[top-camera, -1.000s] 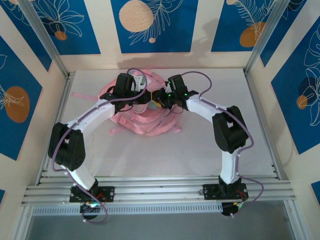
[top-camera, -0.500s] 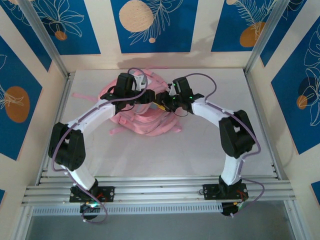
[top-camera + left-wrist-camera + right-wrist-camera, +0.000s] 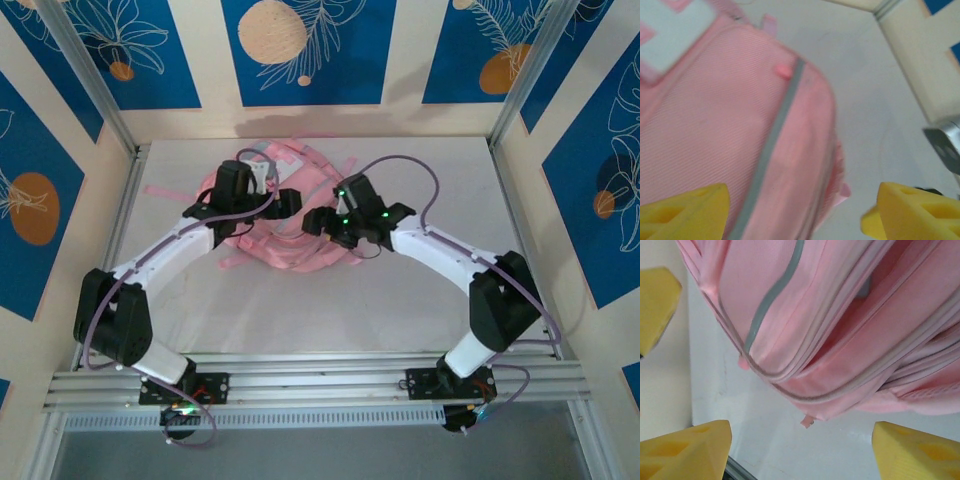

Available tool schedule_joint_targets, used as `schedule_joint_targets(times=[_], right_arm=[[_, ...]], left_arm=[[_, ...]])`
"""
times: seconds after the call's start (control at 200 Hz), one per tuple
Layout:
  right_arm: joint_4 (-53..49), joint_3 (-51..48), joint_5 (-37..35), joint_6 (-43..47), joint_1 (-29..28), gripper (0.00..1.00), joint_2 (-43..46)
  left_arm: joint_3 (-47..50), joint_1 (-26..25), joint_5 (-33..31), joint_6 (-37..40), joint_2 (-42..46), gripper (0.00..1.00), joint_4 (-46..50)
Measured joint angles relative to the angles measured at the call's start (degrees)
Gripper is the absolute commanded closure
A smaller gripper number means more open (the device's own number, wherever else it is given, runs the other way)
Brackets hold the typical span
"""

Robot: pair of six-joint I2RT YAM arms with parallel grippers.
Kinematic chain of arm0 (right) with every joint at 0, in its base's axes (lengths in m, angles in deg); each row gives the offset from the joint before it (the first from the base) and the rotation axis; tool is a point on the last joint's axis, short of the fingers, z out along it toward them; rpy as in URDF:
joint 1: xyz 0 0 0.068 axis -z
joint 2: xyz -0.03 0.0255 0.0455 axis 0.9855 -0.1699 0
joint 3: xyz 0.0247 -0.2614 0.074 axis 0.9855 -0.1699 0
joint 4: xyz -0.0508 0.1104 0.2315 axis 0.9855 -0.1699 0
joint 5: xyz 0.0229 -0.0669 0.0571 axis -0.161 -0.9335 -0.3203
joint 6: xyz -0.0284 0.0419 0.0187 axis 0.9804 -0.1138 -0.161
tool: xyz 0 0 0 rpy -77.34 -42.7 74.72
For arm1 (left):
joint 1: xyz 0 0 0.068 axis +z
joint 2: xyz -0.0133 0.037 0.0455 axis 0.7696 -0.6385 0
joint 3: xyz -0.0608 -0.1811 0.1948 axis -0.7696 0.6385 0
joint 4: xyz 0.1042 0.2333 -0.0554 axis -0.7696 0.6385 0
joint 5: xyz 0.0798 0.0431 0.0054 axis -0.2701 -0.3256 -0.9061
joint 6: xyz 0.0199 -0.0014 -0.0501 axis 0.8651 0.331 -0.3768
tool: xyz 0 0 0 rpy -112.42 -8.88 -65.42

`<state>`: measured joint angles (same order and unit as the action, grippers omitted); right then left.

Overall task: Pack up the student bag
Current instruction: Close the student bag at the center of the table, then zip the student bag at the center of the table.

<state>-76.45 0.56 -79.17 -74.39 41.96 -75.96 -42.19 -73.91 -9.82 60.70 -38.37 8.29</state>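
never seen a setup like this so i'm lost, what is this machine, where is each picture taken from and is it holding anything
These are two robot arms bolted side by side at the near edge of a white table. The overhead picture comes from a fixed camera above and behind them, so the left arm is on the left.

On the table lies a soft pink student bag with grey trim. Both arms reach over it, and the left tool and the right tool sit close together above it.

The two close-ups come from cameras on the wrists. The yellow wedges at the bottom are the fingers of that arm's own tool. In both close-ups the fingers stand wide apart with the bag beyond them, so both tools are open and hold nothing.
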Motion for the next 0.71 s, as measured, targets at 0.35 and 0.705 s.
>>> schedule_joint_targets(times=[0.35, 0.705], right_arm=[[-3.1, 4.0, -7.6, 0.4, -0.7, 0.19, -4.4], [0.5, -5.8, -7.3, -0.8, 5.8, 0.19, -6.6]], left_arm=[[10.9, 1.2, -2.6, 7.4, 4.2, 0.41, 4.2], [11.9, 1.2, -2.8, 12.4, 1.3, 0.53, 5.2]])
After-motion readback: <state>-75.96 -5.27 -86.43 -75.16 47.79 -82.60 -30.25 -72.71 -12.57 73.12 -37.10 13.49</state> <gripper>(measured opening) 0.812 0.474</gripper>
